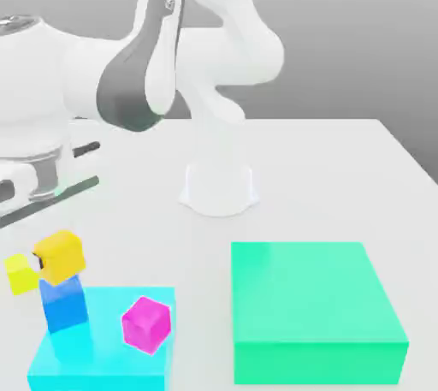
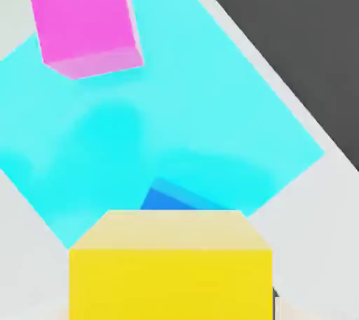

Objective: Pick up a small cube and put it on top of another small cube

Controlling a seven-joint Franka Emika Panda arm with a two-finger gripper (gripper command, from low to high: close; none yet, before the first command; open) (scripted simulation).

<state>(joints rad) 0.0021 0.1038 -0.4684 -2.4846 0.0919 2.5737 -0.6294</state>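
White surface (image 1: 342, 167). Green block (image 1: 312, 308), largest, unlabelled. Flat cyan block (image 1: 111, 355) carrying blue cube (image 1: 64, 304) and magenta cube (image 1: 145, 323). Amber cube (image 1: 60, 256) directly above blue cube, clamped between closed fingers (image 1: 38, 258). Lemon-yellow cube (image 1: 19, 273) beside. Arm lettering illegible.

The arm (image 1: 162, 47) has smooth, glossy white shells that look like moulded plastic, with a duller grey panel at one joint. The counter (image 1: 342, 167) is a plain matt off-white, smooth and without grain. The amber cube (image 1: 59, 256), blue cube (image 1: 64, 304), magenta cube (image 1: 145, 324), cyan block (image 1: 103, 364) and green block (image 1: 312, 299) all look smooth, evenly coloured, softly sheened plastic
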